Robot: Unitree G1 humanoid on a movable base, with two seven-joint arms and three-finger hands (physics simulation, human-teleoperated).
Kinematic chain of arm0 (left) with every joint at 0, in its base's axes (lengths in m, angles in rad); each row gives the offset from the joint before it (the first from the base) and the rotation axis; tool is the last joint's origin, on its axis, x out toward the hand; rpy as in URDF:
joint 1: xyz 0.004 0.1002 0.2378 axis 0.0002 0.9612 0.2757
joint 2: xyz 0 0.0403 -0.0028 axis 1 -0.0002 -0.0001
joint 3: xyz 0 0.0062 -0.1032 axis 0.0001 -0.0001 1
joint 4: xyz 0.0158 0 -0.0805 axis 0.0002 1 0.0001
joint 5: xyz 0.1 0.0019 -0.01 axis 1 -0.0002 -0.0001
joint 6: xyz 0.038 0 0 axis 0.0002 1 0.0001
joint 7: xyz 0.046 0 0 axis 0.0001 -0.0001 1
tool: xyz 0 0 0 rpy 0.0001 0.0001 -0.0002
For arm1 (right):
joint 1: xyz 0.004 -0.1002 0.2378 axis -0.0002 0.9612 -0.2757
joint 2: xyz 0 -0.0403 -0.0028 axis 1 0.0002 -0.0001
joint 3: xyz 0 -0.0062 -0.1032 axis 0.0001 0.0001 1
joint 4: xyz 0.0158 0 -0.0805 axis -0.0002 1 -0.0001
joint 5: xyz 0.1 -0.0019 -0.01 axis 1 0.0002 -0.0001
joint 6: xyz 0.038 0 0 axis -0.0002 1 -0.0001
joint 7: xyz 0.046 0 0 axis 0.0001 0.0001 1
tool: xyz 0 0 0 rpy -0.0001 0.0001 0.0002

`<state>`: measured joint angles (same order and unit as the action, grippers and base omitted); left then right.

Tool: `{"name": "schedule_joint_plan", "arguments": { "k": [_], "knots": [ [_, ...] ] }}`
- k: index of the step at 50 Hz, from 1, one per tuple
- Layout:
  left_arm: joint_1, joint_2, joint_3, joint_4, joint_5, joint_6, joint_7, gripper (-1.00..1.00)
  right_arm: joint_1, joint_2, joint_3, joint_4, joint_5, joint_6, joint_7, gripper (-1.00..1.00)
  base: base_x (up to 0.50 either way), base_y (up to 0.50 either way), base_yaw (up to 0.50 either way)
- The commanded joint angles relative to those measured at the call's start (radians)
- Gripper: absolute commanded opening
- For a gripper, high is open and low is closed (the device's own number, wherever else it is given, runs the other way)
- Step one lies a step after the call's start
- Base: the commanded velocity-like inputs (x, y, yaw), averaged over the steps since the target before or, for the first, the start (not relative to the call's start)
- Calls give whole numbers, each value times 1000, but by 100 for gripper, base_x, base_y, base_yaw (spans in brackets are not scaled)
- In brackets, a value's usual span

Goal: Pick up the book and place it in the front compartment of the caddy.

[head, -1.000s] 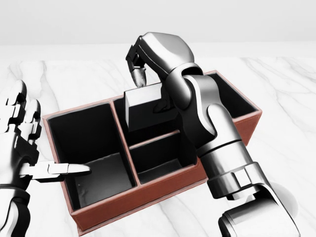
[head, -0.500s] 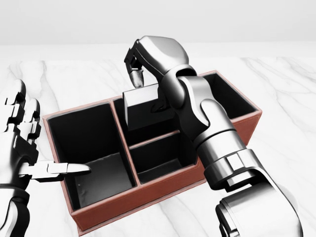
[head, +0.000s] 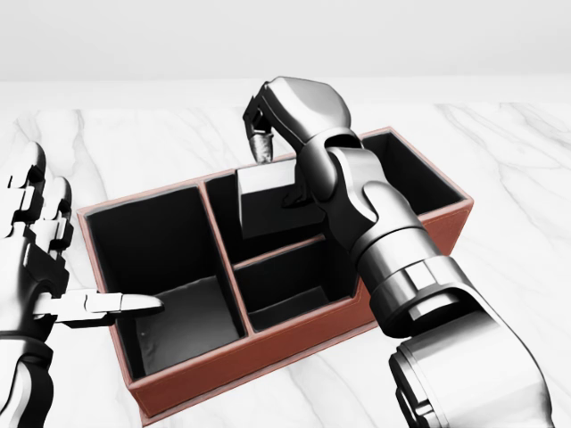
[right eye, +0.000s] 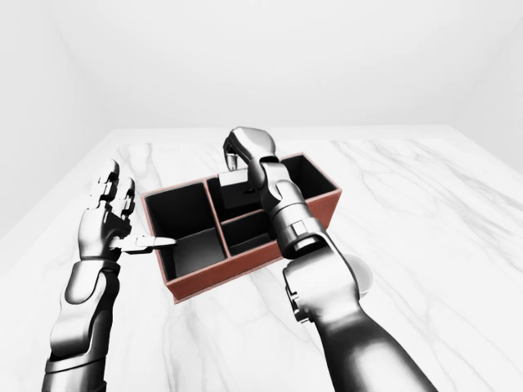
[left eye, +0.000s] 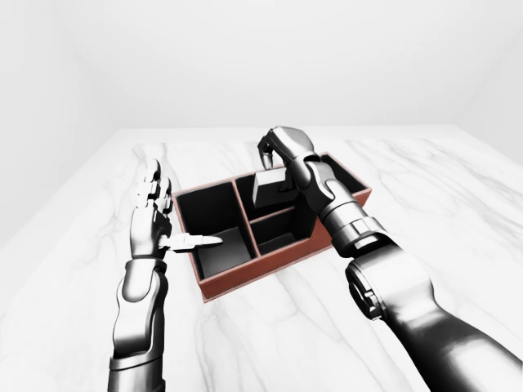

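A red-brown caddy with dark compartments lies on the marble table in the middle of the head view. My right hand reaches over it from the right and is shut on a light grey book. The book stands on edge with its lower part inside the upper middle compartment. One fingertip presses its top edge. My left hand is open beside the caddy's left wall, thumb pointing over the big left compartment, and touches nothing.
The lower middle compartment and the large left compartment hold nothing. In the right-eye view a pale round thing shows behind my right forearm. White marble tabletop lies all around the caddy.
My right hand has shifted a little to the right with the book, which now sits slightly lower in the compartment. The left hand and caddy have not moved.
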<state>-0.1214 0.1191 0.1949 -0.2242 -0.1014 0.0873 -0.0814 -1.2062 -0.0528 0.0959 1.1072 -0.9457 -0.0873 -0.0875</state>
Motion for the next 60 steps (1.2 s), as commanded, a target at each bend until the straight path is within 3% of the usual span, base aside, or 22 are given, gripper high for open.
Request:
{"name": "schedule_joint_plan", "arguments": {
  "k": [1, 60],
  "knots": [
    [0, 1, 1, -5, -1, 0, 0, 100, -21, 0, -18, 33, -4, 0, -51, -100, 0, 0, 0],
    [-3, 2, 7, -21, -12, 0, 2, 100, -89, 45, -11, 118, -21, 0, -85, -100, 0, 0, 0]
  ]
}}
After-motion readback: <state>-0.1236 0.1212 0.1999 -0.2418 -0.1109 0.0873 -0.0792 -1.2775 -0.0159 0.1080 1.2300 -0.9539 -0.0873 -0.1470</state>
